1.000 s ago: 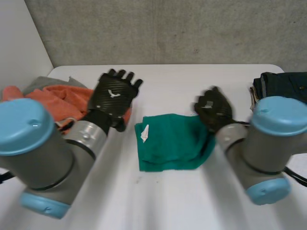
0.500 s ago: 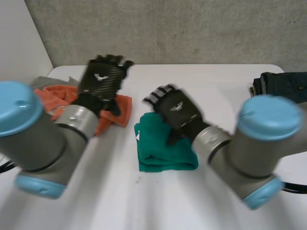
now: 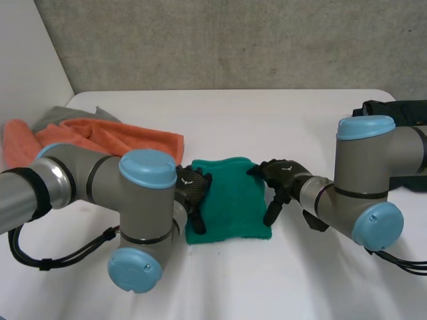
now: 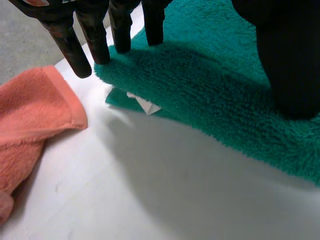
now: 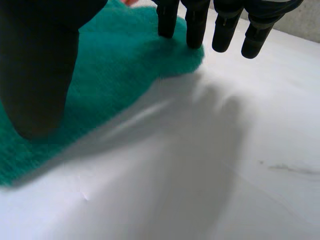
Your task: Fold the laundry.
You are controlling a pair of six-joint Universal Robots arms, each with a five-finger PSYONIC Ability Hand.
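A folded green towel lies in the middle of the white table. My left hand rests against its left edge, fingers straight. In the left wrist view those fingers reach one corner of the green towel, the thumb sits on the pile, and a white label pokes out from under the fold. My right hand is at the towel's right edge. Its fingers are straight over the far corner of the green towel, and its thumb hangs over the cloth.
An orange towel is spread at the left, its corner close to the green one. A grey cloth lies behind it. Dark folded clothes sit at the table's right edge. Bare tabletop lies in front of the towel.
Both arms have swung low. The left hand came from above the orange towel to the green towel's left edge; the right hand went from on top of it to its right edge.
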